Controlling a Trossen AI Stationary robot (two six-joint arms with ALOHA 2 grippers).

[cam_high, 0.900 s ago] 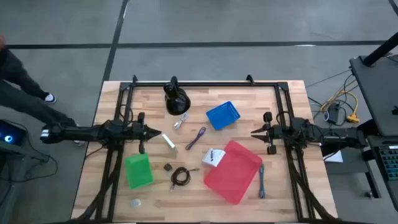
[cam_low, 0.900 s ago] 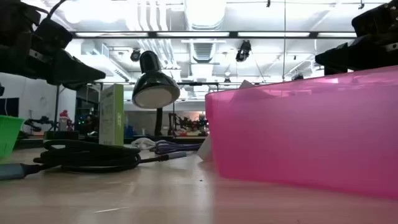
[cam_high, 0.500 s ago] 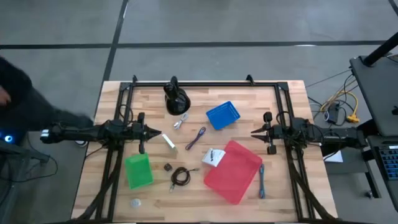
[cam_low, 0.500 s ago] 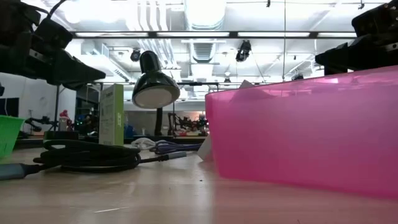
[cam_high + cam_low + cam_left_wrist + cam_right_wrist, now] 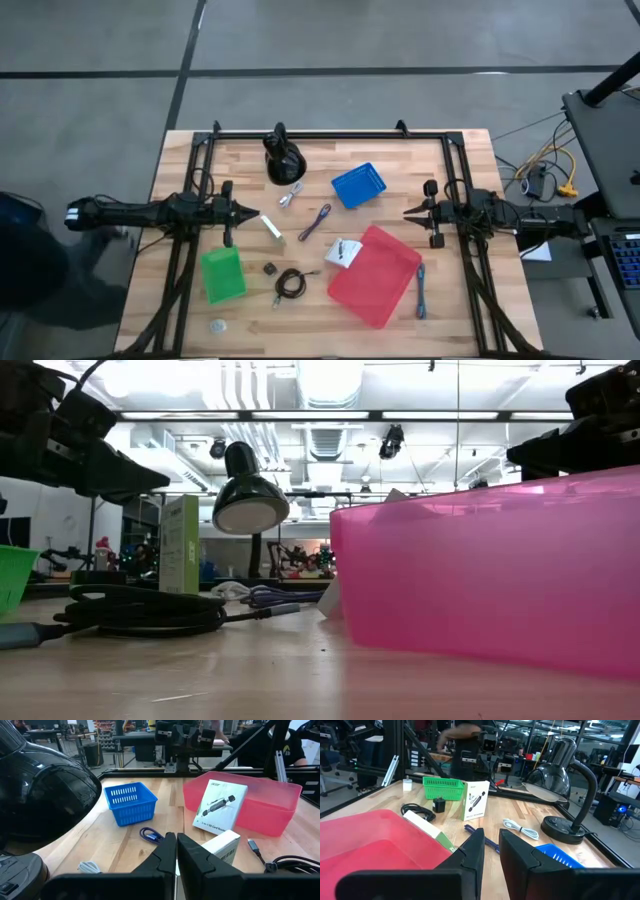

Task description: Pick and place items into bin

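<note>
High view, table: a wooden table (image 5: 450, 160) with a black frame along its edges, both arms reaching in from the sides.
Left gripper: the left gripper (image 5: 255, 216) hangs over the left half of the table, fingers pressed together, holding nothing.
Right gripper: the right gripper (image 5: 408, 212) hangs over the right half, near the red bin, fingers with a thin gap between them and nothing in it.
Bins: a red bin (image 5: 378, 280) lies tilted at the lower right, a blue basket (image 5: 358, 185) near the middle top, a green basket (image 5: 222, 274) at the lower left.
Black cable: the coiled black cable (image 5: 290, 284) lies on the wood between the green basket and the red bin.
Purple cable: the purple cable (image 5: 316, 221) lies near the table's middle, below the blue basket.
Blue cable: the blue cable (image 5: 421, 291) lies just beside the red bin's right edge.
White packet: the white packet (image 5: 343, 252) leans against the red bin's upper left corner.
White stick: the white stick (image 5: 271, 228) sits just beside the left gripper's tip.
Small block: the dark block (image 5: 270, 268) rests near the green basket.
Grey disc: the grey disc (image 5: 218, 325) lies by the lower left edge.
White cable: the bundled white cable lies beside the lamp.
Lamp: a black desk lamp (image 5: 281, 157) stands at the top centre.
</note>
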